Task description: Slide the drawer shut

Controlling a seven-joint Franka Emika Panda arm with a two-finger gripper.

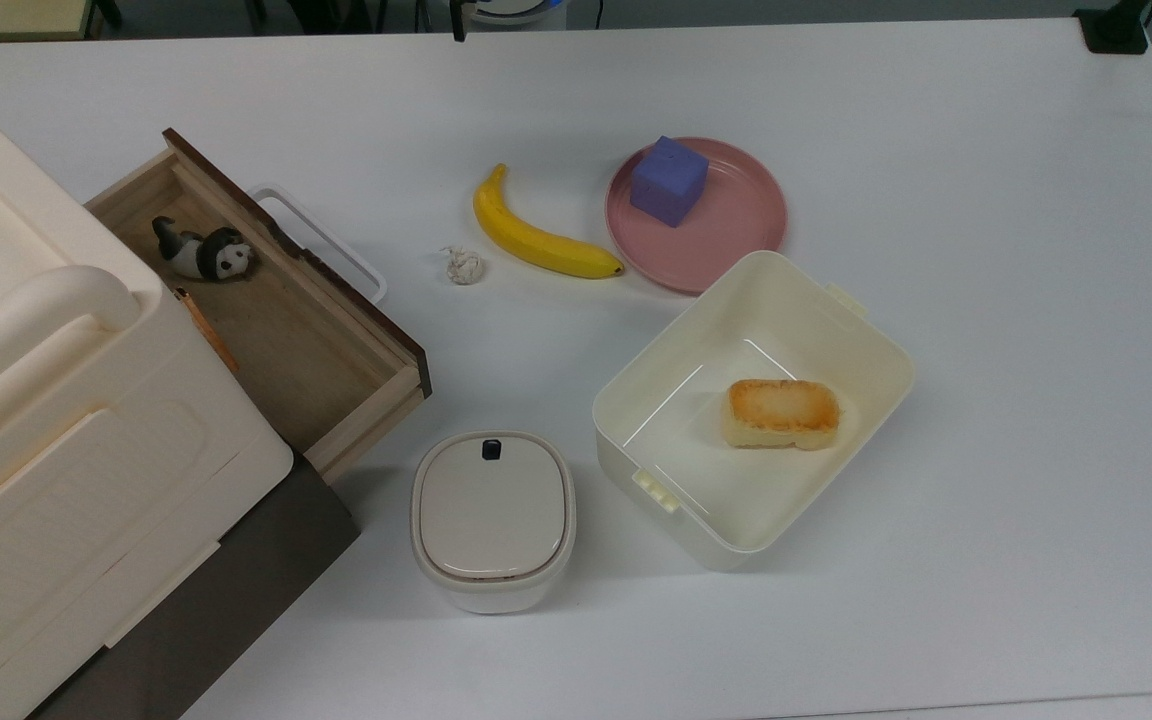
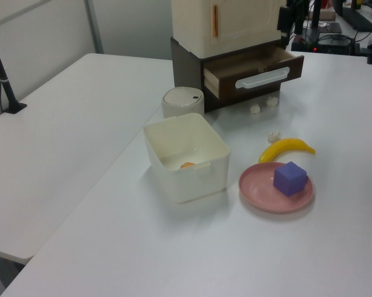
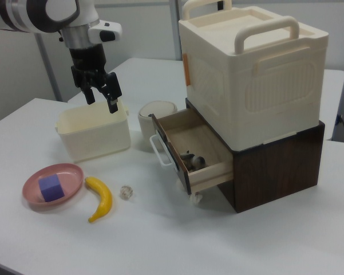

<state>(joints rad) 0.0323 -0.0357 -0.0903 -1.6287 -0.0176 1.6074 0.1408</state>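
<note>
Well apart: drawer (image 1: 276,310), parted hand (image 3: 101,98).

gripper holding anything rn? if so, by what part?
Nothing. The gripper hangs open in the air, empty, apart from the drawer and its white handle.

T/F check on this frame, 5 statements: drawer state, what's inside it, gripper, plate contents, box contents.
1. The drawer is fully shut. False: it is pulled out, open.
2. A panda toy lies inside the drawer. True.
3. The gripper grips the drawer's white handle. False: it hangs open in the air, apart from the handle.
4. The purple cube sits on the pink plate. True.
5. The banana lies in the cream box. False: it lies on the table; the box holds a piece of bread.
</note>
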